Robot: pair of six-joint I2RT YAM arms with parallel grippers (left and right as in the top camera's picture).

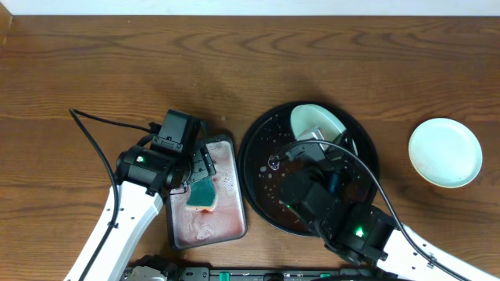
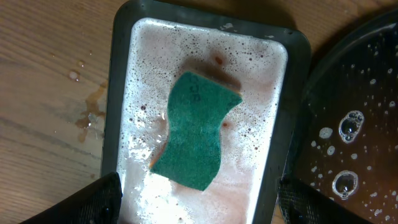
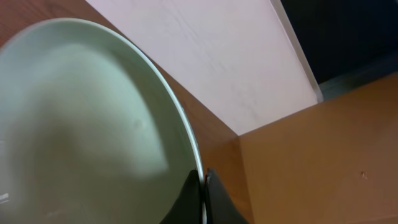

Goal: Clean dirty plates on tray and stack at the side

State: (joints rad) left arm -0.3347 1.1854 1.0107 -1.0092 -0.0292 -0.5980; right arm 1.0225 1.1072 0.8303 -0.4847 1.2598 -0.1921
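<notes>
On the overhead feed I have the right hand [image 1: 326,143] over the black tray [image 1: 262,168], and its wrist camera shows the fingers [image 3: 217,208] pinched tight on the rim of a pale mint plate [image 3: 81,112]. That plate stands tipped up at the far side of the black tray, and the face I can see looks clean. I cannot tell whether its lower edge touches the tray floor. The floor is glossy and wet, dotted with droplets and bubbles. A 2nd plate [image 1: 445,152], also pale mint, lies flat on the table [image 1: 94,62], well to the right of the black tray. My left hand [image 2: 199,208] hangs over the small tray [image 2: 118,93], which sits just left of the black one. Its 2 fingers [image 2: 93,199] are spread wide with nothing between them. A green sponge [image 2: 196,134] lies below it in pinkish foamy water inside the small tray. A few wet drops [image 2: 87,118] mark the table by that tray's left edge
</notes>
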